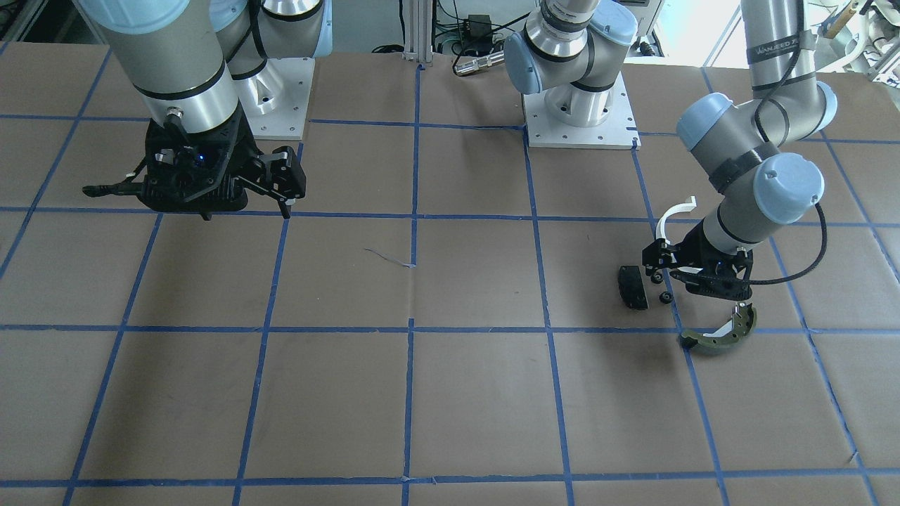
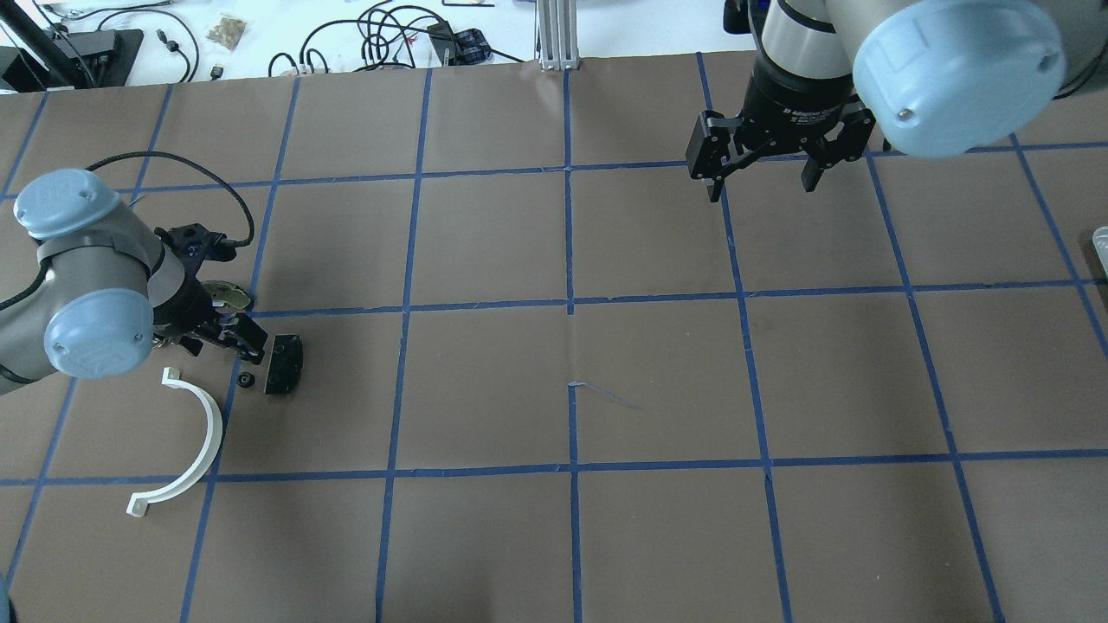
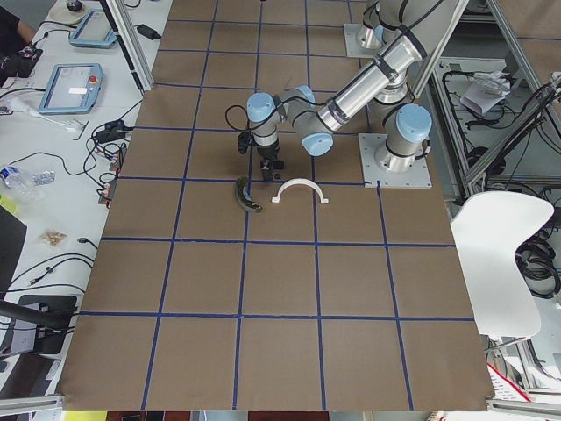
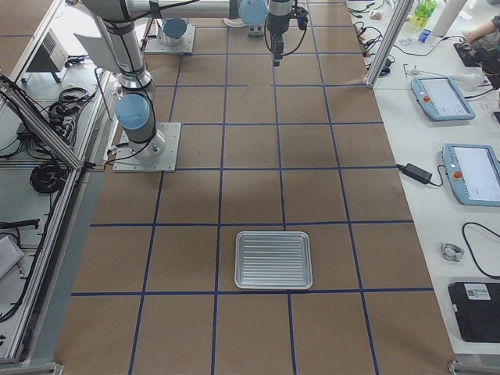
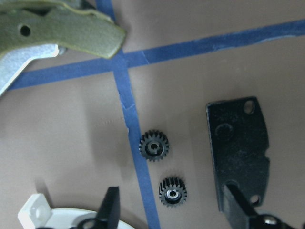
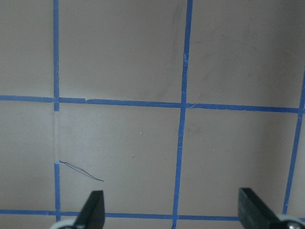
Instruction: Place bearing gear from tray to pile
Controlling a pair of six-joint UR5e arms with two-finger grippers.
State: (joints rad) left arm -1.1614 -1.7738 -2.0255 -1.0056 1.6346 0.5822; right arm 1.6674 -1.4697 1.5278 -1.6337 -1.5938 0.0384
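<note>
Two small black bearing gears [image 5: 154, 145] [image 5: 172, 192] lie on the table in the pile. Around them are an olive brake shoe [image 5: 62, 31], a black pad [image 5: 238, 148] and a white half-ring [image 2: 190, 441]. My left gripper [image 5: 169, 190] is open and low over the pile, and the nearer gear lies below its spread fingers, touching neither. In the front view the gears [image 1: 665, 298] show beside the left gripper [image 1: 671, 273]. My right gripper [image 2: 762, 180] is open and empty, high over bare table on the far side.
A ribbed silver tray [image 4: 273, 259] lies on the table far from the pile and holds nothing I can see. The table is brown with a grid of blue tape lines [image 6: 182, 109]. The arm bases [image 1: 580, 116] stand at the robot's edge.
</note>
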